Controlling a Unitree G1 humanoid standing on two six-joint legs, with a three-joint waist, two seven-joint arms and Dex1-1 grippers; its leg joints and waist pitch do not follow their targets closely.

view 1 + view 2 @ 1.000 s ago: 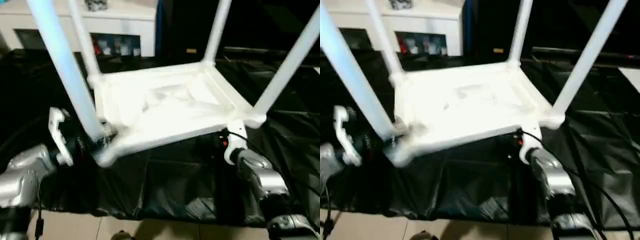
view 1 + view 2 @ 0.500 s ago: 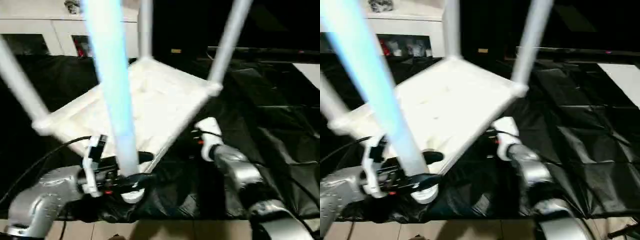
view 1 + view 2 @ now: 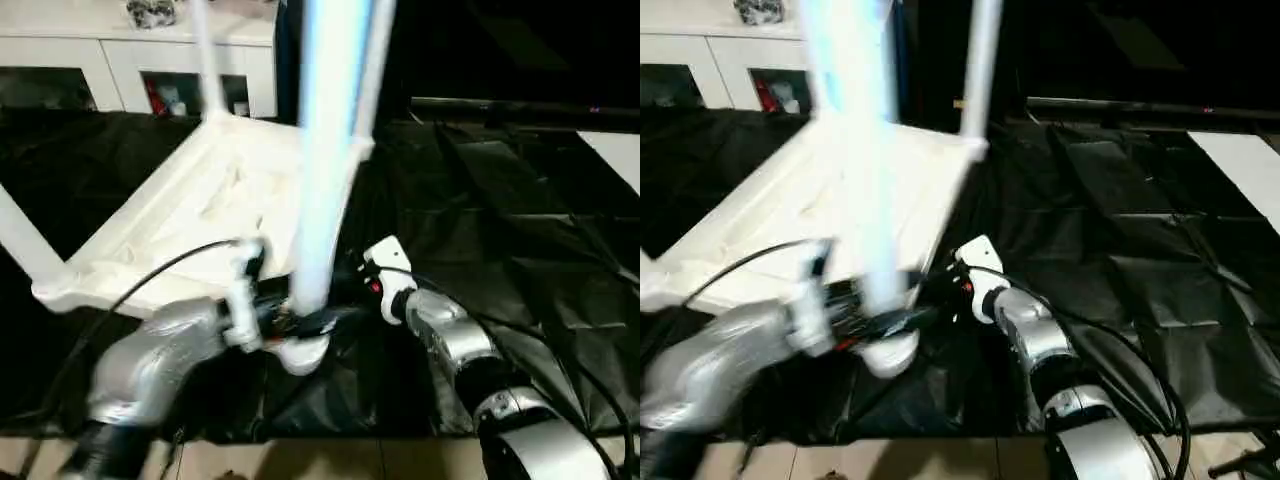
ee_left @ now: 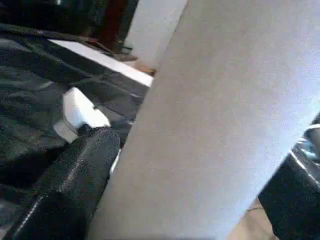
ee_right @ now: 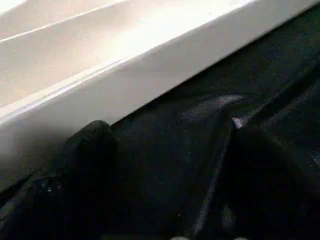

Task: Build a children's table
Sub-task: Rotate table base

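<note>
1. White plastic makes up the children's table (image 3: 190,215), which lies upside down on the black-draped worktop (image 3: 500,210), its ribbed underside up and its legs pointing upward; it sits angled on the worktop, one corner turned toward the robot.
2. Nearest the camera stands one leg (image 3: 325,150), set in the near corner socket (image 3: 298,352), which overhangs the worktop's front edge.
3. The left tool (image 4: 195,150) is clamped on this leg just above the socket; in the left wrist view a black finger (image 4: 75,175) presses one side of the tube and the other finger shows at the far side. Holding so low, close to the joint, probably gives the firmest control for seating the leg or for turning the whole table.
4. The right tool (image 5: 170,165) has its fingers apart and holds nothing; it rests on the black cloth just beside the table's rim (image 5: 150,65), seemingly placed to steady or push that edge.
5. Three more legs rise from the other corners, so the assembly looks almost done; what likely remains is checking the sockets and setting the table upright.
</note>
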